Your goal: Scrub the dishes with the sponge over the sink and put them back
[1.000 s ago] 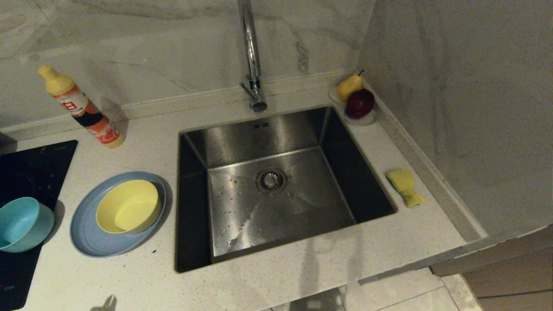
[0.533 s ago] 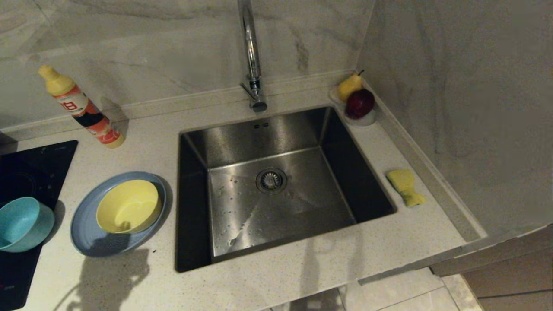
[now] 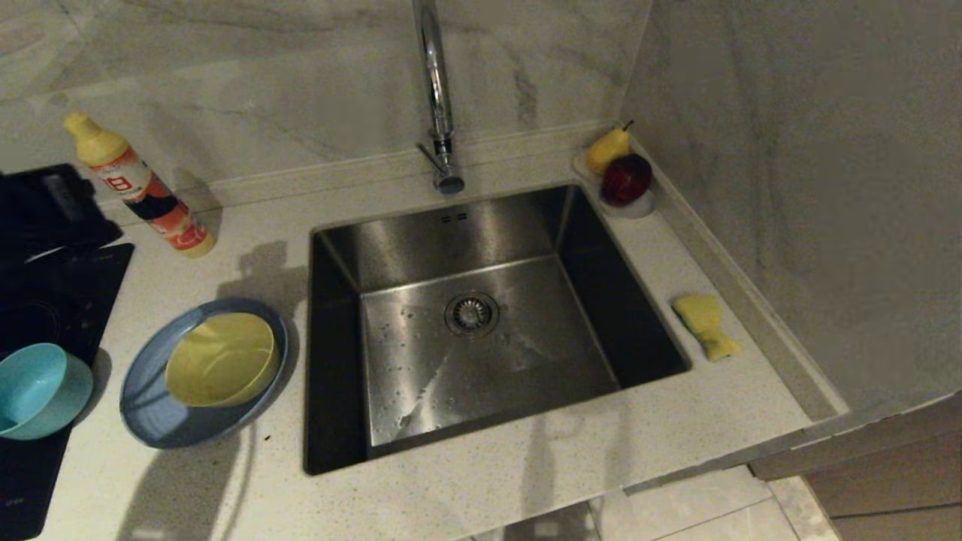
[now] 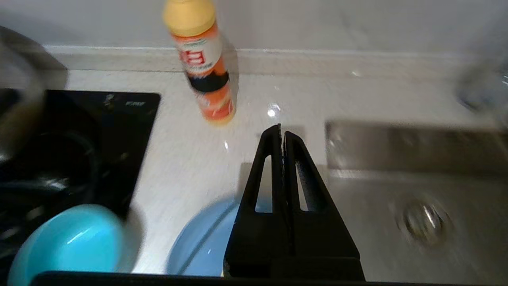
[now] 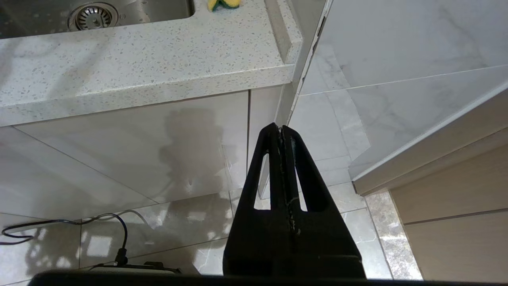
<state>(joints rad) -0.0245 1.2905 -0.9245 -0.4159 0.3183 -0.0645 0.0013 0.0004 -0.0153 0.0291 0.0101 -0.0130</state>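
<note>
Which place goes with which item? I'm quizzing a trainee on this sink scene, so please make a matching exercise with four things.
Things:
1. sponge
2. pale-yellow bowl
3. teal bowl
4. red apple

Places:
A. on the black cooktop
B. on the counter right of the sink
C. in the small white dish beside the pear
D. inside the slate-blue plate

Pairs: 1-B, 2-D, 3-A, 4-C

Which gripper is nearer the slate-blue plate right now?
Left. The left gripper, shut, is high up by the cooktop and the bottle. The right gripper, shut, is parked just past the counter's front edge, above counter height, far from the plate.
</note>
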